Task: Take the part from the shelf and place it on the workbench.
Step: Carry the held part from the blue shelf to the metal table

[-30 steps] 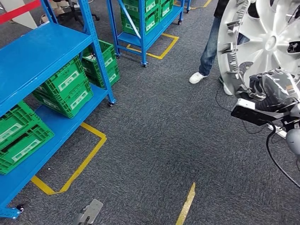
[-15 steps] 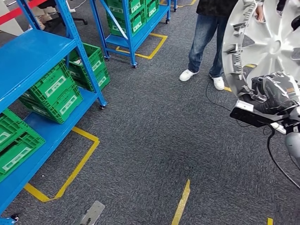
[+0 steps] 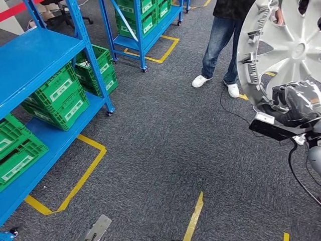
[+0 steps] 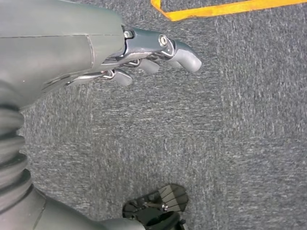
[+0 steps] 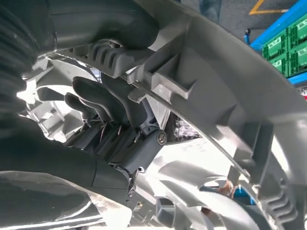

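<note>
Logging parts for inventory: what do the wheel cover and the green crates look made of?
Wheel cover: likely moulded plastic with a silver painted sheen; moulded ribs and clips show on its back in the right wrist view. Green crates: apparently rigid matte plastic, with gridded ribbed walls.

A: Wheel cover: top and right side cut off by the head view's edge; lower rim hidden behind right hand.
B: Noted. Person cut off above the waist. Crate labels too small to be read; nearest shelf cropped at left.
</note>
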You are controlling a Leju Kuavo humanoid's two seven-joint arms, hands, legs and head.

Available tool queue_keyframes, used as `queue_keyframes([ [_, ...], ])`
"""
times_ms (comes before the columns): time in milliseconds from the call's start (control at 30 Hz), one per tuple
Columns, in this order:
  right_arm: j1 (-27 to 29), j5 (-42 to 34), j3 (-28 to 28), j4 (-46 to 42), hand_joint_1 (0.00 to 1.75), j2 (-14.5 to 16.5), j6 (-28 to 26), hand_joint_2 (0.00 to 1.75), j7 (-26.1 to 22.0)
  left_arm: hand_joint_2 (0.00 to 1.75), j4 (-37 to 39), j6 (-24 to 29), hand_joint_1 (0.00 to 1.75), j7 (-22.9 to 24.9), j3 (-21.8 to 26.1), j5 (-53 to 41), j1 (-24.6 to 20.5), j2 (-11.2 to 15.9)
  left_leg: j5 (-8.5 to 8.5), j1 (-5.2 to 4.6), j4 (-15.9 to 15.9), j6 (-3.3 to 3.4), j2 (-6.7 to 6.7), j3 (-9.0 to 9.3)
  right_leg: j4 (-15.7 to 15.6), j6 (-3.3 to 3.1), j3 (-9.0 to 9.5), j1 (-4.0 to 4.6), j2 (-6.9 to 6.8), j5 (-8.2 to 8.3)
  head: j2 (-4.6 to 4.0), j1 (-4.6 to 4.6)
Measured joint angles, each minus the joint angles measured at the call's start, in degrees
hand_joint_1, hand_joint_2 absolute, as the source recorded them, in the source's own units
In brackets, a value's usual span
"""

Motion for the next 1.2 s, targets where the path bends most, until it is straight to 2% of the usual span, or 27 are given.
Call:
queue_keyframes([
  [33,0.0,0.0,0.0,-0.1,1.75,0.0,0.0,1.75,0.0,1.75,0.0,0.0,0.0,0.0,0.0,0.0,0.0,0.0,-0.27,-0.03,0.3,-0.34,-0.02,-0.08,-3.8,0.1,2.11,0.02,-0.21,1.24,0.0,0.06],
  [67,-0.1,0.0,-0.1,-0.2,1.75,-0.1,0.0,1.75,0.0,1.75,0.0,-0.1,0.0,0.0,0.0,0.0,-0.1,0.0,-0.51,-0.1,0.6,-0.66,-0.04,-0.21,-6.6,-0.11,3.7,0.03,-0.31,1.92,0.0,0.09],
  [100,0.0,0.0,-0.1,-0.2,1.75,-0.1,-0.1,1.75,0.0,1.75,0.0,-0.1,0.0,0.0,0.0,0.0,-0.1,0.1,-0.66,-0.22,0.9,-0.92,-0.05,-0.35,-7.9,-0.44,4.51,0.09,-0.33,1.87,0.0,0.08],
  [167,0.3,0.1,-0.1,-0.4,1.75,-0.2,-0.1,1.75,-0.1,1.75,0.0,-0.2,0.0,0.0,0.0,0.0,0.0,0.1,-0.8,-0.31,1.1,-1.19,-0.05,-0.47,-8.1,-1.46,4.68,0.18,-0.12,1.6,0.0,-0.02],
  [233,0.5,0.1,-0.2,-0.5,1.75,-0.2,-0.1,1.75,0.0,1.75,0.0,-0.2,0.0,-0.1,0.0,0.0,0.0,0.1,-1.74,-0.23,2.1,-1.6,-0.05,-0.73,-8.1,-2.22,4.81,0.11,-0.07,1.49,0.0,-0.15],
  [300,0.5,0.1,-0.4,-0.6,1.75,-0.2,-0.1,1.75,0.0,1.75,0.0,-0.2,0.0,-0.1,0.0,-0.1,0.0,0.1,-4.63,-0.11,7.1,-2.14,-0.09,-2.81,-8.1,-2.82,5.04,0.06,-0.07,1.37,0.0,-0.27],
  [367,0.5,0.1,-0.5,-0.6,1.75,-0.2,-0.1,1.75,0.0,1.75,0.0,-0.3,0.0,-0.1,0.0,-0.1,0.0,0.1,-7.81,-0.01,14.9,-2.37,-0.09,-6.53,-8.1,-3.11,5.16,0.17,0.0,1.22,0.0,-0.31],
  [400,0.6,0.1,-0.5,-0.6,1.75,-0.2,-0.1,1.75,0.0,1.75,0.0,-0.3,0.0,-0.1,0.0,-0.1,0.1,0.1,-8.27,0.01,17.4,-2.34,-0.09,-7.92,-8.1,-3.2,5.23,0.26,0.07,1.15,0.0,-0.31],
  [433,0.7,0.1,-0.5,-0.7,1.75,-0.2,-0.1,1.75,0.0,1.75,0.0,-0.3,0.0,0.0,0.0,-0.1,0.1,0.1,-7.54,0.0,17.8,-2.19,-0.1,-8.39,-8.1,-3.26,5.34,0.35,0.18,1.07,0.0,-0.32],
  [467,0.7,0.1,-0.5,-0.7,1.75,-0.2,-0.1,1.75,-0.1,1.75,0.0,-0.4,0.0,0.0,0.0,-0.1,0.1,0.1,-5.7,-0.04,15.9,-1.91,-0.12,-7.85,-8.1,-3.3,5.53,0.46,0.3,0.97,0.0,-0.32],
  [533,0.7,0.2,-0.5,-0.8,1.75,-0.2,-0.1,1.75,-0.2,1.75,0.0,-0.4,0.0,0.0,-0.1,-0.1,0.1,0.1,-1.05,-0.29,8.6,-0.87,-0.29,-4.92,-8.2,-3.28,5.96,0.66,0.47,0.71,0.0,-0.27],
  [567,0.7,0.2,-0.5,-0.8,1.75,-0.2,-0.1,1.75,-0.2,1.75,0.0,-0.4,0.0,0.0,-0.1,-0.1,0.1,0.2,0.44,-0.45,5.3,-0.37,-0.37,-3.59,-8.2,-3.17,6.04,0.73,0.54,0.62,0.0,-0.26],
  [600,0.8,0.3,-0.5,-0.9,1.75,-0.2,-0.1,1.75,-0.2,1.75,0.0,-0.4,0.0,0.0,-0.1,-0.1,0.1,0.2,0.97,-0.62,3.1,0.0,-0.42,-2.73,-8.2,-3.0,5.97,0.74,0.59,0.6,0.0,-0.26],
  [700,0.9,0.3,-0.6,-0.9,1.75,-0.3,-0.2,1.75,-0.3,1.75,0.0,-0.4,0.0,0.0,-0.1,-0.1,0.0,0.2,0.54,-0.65,0.9,0.19,-0.35,-2.02,-8.4,-2.18,5.49,0.61,0.6,0.61,0.0,-0.32],
  [767,1.0,0.4,-0.7,-1.0,1.75,-0.4,-0.2,1.75,-0.5,1.75,0.0,-0.4,0.0,0.0,-0.1,-0.1,0.0,0.1,0.75,-0.29,-0.1,0.26,-0.29,-1.31,-6.7,-1.69,4.57,0.58,0.46,-0.4,0.0,-0.19],
  [800,0.9,0.4,-0.8,-1.0,1.75,-0.4,-0.1,1.75,-0.5,1.75,0.0,-0.4,0.0,0.0,-0.2,-0.1,-0.1,0.1,0.81,-0.15,-0.4,0.33,-0.27,-0.96,-4.3,-1.52,3.28,0.52,0.39,-1.52,0.0,-0.12],
  [867,0.9,0.4,-0.9,-1.0,1.75,-0.4,-0.1,1.75,-0.6,1.75,0.0,-0.5,0.0,0.0,-0.2,-0.1,-0.1,0.0,0.6,-0.15,-0.4,0.52,-0.28,-0.69,3.0,-1.13,-0.65,0.42,0.35,-4.13,0.0,-0.07],
  [900,1.0,0.4,-0.9,-1.0,1.75,-0.4,-0.1,1.75,-0.6,1.75,0.0,-0.6,0.0,0.0,-0.2,-0.1,-0.1,0.0,0.44,-0.13,-0.4,0.52,-0.28,-0.54,5.8,-0.92,-2.47,0.32,0.33,-4.66,0.0,-0.07],
  [933,1.1,0.5,-0.9,-1.0,1.75,-0.4,-0.1,1.75,-0.6,1.75,0.0,-0.6,0.0,0.0,-0.3,-0.1,0.0,-0.1,0.22,-0.08,-0.4,0.45,-0.28,-0.33,6.8,-0.7,-3.45,0.2,0.3,-4.18,0.0,-0.08],
  [967,1.1,0.5,-0.9,-1.0,1.75,-0.4,-0.1,1.75,-0.6,1.75,0.0,-0.6,0.0,0.0,-0.3,-0.1,0.0,-0.1,-0.06,0.01,-0.3,0.3,-0.28,-0.04,5.6,-0.5,-3.26,0.06,0.24,-2.64,0.0,-0.08],
  [1033,1.1,0.5,-0.9,-1.0,1.75,-0.4,-0.1,1.75,-0.6,1.75,0.0,-0.6,0.0,0.0,-0.4,-0.1,0.0,-0.1,-0.93,0.22,0.1,-0.28,-0.29,0.58,-1.3,-0.04,-0.26,-0.23,-0.08,1.45,0.0,-0.07],
  [1067,1.0,0.5,-0.9,-1.0,1.75,-0.4,-0.1,1.75,-0.6,1.75,0.0,-0.6,0.0,0.0,-0.4,-0.1,0.0,-0.1,-1.42,0.2,0.5,-0.68,-0.31,0.67,-4.7,-0.02,1.48,-0.28,-0.18,2.49,0.0,0.0],
  [1100,1.0,0.5,-0.9,-1.0,1.75,-0.4,-0.1,1.75,-0.7,1.75,0.0,-0.6,0.0,0.0,-0.4,-0.1,-0.1,0.0,-1.76,0.13,0.8,-1.04,-0.34,0.64,-6.8,-0.2,2.65,-0.27,-0.25,2.83,0.0,0.0],
  [1133,1.0,0.5,-0.9,-1.0,1.75,-0.4,-0.1,1.75,-0.7,1.75,0.0,-0.7,0.0,0.0,-0.4,-0.1,-0.1,0.0,-1.98,0.02,1.0,-1.31,-0.36,0.54,-7.6,-0.53,3.18,-0.21,-0.22,2.46,0.0,-0.07],
  [1200,1.1,0.6,-0.9,-1.0,1.75,-0.4,0.0,1.75,-0.7,1.75,0.0,-0.7,0.0,0.1,-0.5,-0.1,0.0,0.0,-2.23,-0.05,1.1,-1.63,-0.35,0.51,-7.7,-1.43,3.39,-0.16,-0.08,2.04,0.0,-0.27],
])
